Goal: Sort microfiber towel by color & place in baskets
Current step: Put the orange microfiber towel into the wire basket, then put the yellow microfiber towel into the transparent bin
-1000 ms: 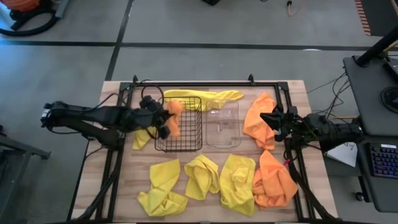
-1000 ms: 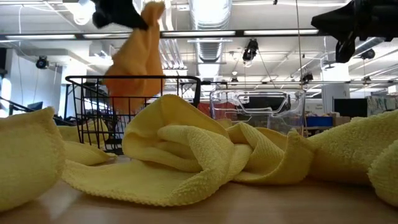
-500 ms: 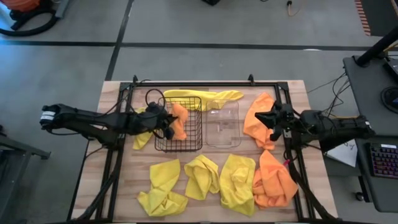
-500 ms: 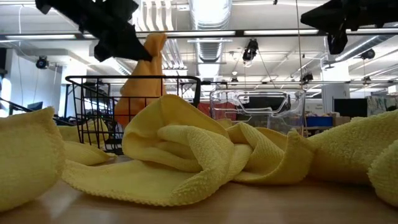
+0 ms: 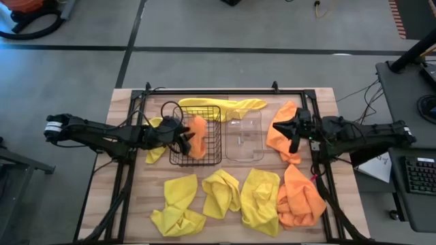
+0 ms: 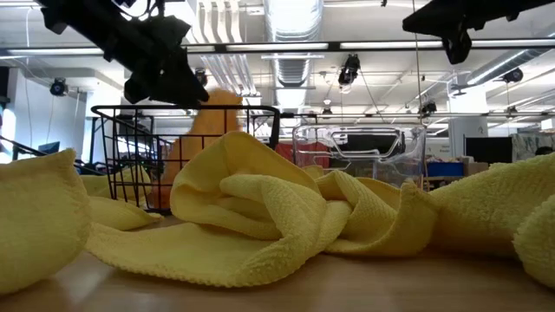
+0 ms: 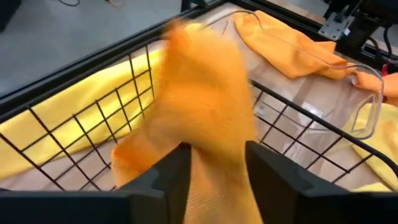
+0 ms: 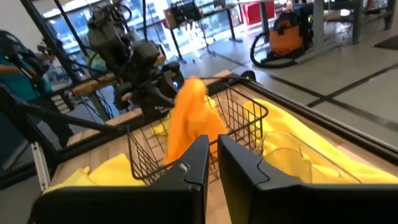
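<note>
Over the left edge of the black wire basket (image 5: pixel 197 141), the left end effector (image 5: pixel 181 135) is held low on an arm stretched in from the counter's (image 5: pixel 225 228) left side, its fingers opening to let go of an orange towel (image 5: pixel 198 133) that hangs down inside the basket. Over the orange towel by the clear bin (image 5: pixel 285 133), just right of the clear plastic bin (image 5: pixel 245 135), the right end effector (image 5: pixel 291 130) is carried level on an arm reaching in from the right, its 2 fingers drawn nearly together with nothing between them. The cloth being let go is blurred in the left wrist view and half hidden behind the yellow towel (image 6: pixel 286 212) in the low view, and the right end effector is cut off at that picture's top.
</note>
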`<action>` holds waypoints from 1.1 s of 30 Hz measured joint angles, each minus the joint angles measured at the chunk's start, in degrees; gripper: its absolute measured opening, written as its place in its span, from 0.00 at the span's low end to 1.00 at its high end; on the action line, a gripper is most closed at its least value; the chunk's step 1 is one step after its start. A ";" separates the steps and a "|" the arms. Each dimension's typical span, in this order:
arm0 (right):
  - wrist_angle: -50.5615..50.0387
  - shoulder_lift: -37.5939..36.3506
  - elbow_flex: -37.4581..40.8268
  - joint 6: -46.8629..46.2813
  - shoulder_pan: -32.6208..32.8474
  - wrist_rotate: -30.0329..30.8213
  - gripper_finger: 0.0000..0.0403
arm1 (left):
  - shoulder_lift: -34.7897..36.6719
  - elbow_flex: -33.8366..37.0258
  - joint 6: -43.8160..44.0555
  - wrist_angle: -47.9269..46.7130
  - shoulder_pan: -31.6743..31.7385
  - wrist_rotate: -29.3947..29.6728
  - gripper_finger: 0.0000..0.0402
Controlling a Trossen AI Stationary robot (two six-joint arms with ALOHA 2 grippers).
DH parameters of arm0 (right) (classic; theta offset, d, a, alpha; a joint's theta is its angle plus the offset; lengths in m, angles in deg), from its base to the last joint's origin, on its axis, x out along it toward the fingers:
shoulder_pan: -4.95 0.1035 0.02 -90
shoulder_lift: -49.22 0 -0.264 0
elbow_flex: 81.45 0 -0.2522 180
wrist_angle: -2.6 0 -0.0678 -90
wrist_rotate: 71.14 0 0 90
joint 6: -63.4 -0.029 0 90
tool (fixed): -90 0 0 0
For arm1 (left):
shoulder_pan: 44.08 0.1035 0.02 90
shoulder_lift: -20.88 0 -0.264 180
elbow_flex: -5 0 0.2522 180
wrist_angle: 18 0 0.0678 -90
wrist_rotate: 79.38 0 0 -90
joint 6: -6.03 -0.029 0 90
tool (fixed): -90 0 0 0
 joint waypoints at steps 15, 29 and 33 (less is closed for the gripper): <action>-1.91 11.87 -12.34 3.86 -2.10 -0.04 0.07 | 1.08 -5.46 -0.30 -11.26 -3.02 -9.13 0.54; -47.48 26.33 -31.16 -12.71 -2.03 -0.54 0.07 | 1.36 -3.77 4.04 -4.16 -22.76 4.96 0.47; -62.42 29.01 -33.10 -21.35 -2.03 -1.40 0.07 | 1.25 -3.76 3.87 -3.13 -26.02 8.10 0.47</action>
